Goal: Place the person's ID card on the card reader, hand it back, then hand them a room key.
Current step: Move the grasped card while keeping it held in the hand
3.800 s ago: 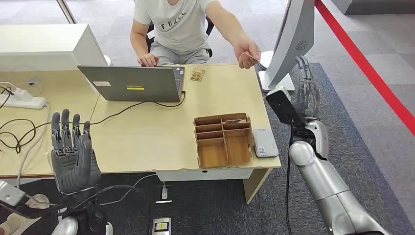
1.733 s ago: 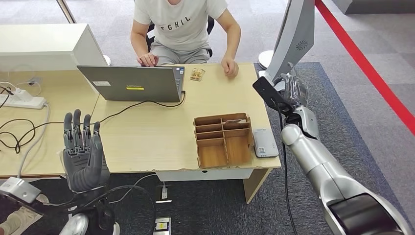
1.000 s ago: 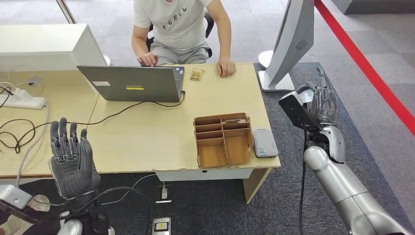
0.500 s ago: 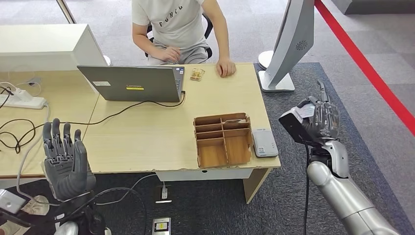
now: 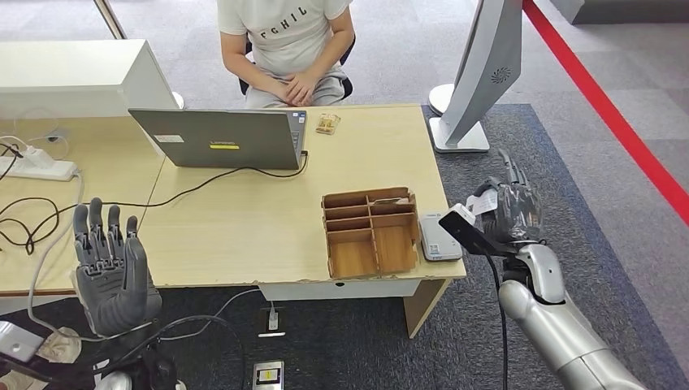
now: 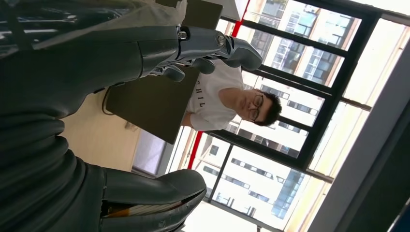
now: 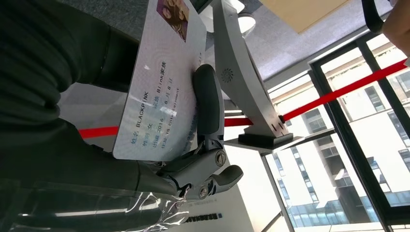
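A wooden desk (image 5: 244,236) is carrying a laptop (image 5: 218,138) at its back edge, a divided wooden tray (image 5: 370,231) and a card reader (image 5: 439,238) near its front right corner.

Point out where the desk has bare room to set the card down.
Bare wood runs between the open grey laptop and the brown wooden compartment tray, and from the tray to the far edge. It is crowded at the near right corner: the white card reader sits against the tray, beside the right hand holding the white ID card.
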Available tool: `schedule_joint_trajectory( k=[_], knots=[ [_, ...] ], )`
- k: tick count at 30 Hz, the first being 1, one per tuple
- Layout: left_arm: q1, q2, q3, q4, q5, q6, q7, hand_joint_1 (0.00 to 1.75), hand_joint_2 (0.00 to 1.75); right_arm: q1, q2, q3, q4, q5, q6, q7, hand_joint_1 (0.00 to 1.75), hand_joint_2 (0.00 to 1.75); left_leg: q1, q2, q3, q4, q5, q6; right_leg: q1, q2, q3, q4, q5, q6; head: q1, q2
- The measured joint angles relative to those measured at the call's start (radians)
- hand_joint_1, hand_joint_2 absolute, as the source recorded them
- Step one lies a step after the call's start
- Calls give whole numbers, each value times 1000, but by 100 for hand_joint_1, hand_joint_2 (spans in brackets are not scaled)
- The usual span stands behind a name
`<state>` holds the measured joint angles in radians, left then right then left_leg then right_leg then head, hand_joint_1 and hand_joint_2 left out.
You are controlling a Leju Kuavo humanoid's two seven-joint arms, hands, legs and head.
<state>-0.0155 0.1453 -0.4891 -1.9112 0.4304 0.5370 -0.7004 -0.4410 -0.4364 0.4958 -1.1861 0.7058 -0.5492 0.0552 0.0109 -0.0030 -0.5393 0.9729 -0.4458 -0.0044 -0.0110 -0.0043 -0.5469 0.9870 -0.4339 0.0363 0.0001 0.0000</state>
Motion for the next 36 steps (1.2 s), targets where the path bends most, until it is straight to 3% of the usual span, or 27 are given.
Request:
schedule_joint_trajectory(
  k=[10,19,36],
  knots=[
    [7,-26,20,0,-17,-17,0,0,175,-5,26,18,57,88,12,-5,175,175,0,0,0,0,0,0,0,0,0,0,0,0,0,0],
    [19,-43,41,-1,-40,-31,0,0,175,-26,86,52,132,188,22,-23,175,175,0,0,0,0,0,0,0,0,0,0,0,0,0,0],
    [60,-63,84,-38,-77,-26,0,0,175,-77,160,125,278,266,23,-34,175,175,0,0,0,0,0,0,0,0,0,0,0,0,0,0]
  ],
)
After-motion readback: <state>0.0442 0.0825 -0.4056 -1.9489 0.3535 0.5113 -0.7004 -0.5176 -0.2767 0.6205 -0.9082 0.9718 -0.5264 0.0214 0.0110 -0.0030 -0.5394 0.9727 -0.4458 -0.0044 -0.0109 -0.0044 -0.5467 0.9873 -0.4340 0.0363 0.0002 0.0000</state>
